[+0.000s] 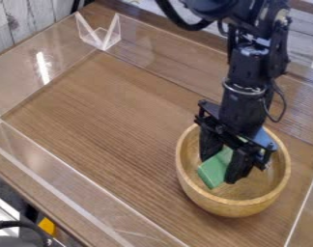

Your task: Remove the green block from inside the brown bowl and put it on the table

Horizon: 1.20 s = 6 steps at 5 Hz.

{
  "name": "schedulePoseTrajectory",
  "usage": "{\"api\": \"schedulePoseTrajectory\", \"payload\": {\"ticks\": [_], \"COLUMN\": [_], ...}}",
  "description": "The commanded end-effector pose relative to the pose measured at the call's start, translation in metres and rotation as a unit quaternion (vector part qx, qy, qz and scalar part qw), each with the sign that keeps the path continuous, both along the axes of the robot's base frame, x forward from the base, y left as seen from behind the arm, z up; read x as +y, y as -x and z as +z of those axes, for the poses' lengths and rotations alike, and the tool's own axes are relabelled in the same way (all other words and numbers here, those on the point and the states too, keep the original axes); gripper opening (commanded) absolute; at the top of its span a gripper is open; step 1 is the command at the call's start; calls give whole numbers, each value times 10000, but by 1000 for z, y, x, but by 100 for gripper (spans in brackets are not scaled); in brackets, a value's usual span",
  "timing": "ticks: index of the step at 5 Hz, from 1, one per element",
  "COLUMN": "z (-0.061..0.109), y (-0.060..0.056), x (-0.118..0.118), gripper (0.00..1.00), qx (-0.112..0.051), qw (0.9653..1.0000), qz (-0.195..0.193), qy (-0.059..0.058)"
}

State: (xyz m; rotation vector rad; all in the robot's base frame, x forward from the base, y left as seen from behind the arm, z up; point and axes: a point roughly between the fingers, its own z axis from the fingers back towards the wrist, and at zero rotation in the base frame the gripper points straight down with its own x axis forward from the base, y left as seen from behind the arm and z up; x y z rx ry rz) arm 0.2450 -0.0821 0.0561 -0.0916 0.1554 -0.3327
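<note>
The brown bowl (229,204) stands on the table (114,106) at the right front. My black gripper (232,162) reaches straight down into it. The green block (213,173) sits tilted between the two fingers, its lower end showing at the bowl's left inner side and its upper part hidden behind the fingers. The jaws are closed on the block's sides, and the block's low corner is close to the bowl's floor.
Clear acrylic walls (56,159) edge the tabletop at the front left and along the back. A clear folded acrylic piece (99,30) stands at the far left corner. The dark wood surface stretches left of the bowl.
</note>
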Motion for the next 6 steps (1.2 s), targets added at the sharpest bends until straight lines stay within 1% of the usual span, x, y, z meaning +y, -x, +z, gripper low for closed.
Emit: {"api": "schedulePoseTrajectory", "payload": {"ticks": [1,2,3,5,6], "z": [16,14,11,13,8], "y": [-5,-7,-8,-8,-5], "x": [15,24,32,29,29], "gripper": [0,0,0,0,0], "qx": [-249,-281,-304,-328,-342], "qw": [9997,9990,9972,9973,9972], "qz": [-38,330,687,653,671], "qy": [65,63,50,36,28]}}
